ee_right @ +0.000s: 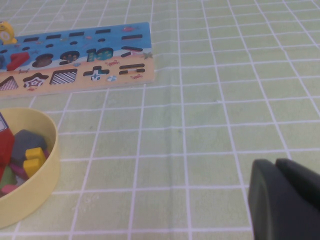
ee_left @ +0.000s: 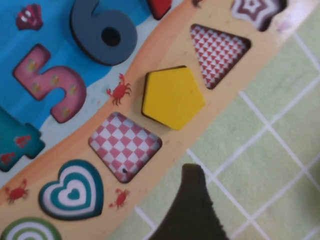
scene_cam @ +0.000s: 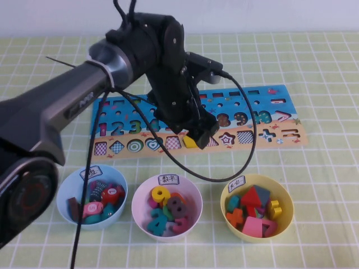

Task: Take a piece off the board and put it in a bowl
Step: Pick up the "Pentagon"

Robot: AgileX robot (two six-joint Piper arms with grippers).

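Left to right for you: light blue bowl [scene_cam: 92,196], white-pink bowl [scene_cam: 166,207], each with small white label, handwriting unreadable. Left gripper [scene_cam: 197,133] hovers over long blue-and-tan puzzle board [scene_cam: 279,124], right above flat yellow pentagon block [ee_left: 171,97] seated in tan strip slot. One dark finger visible, so can't tell you finger spread. Board numbers 5, 6 readable. Round yellow bowl [scene_cam: 257,206] near, already holding shapes. Right gripper [ee_right: 285,200] parked low over green grid desk [ee_right: 210,125], fingers: can't tell.
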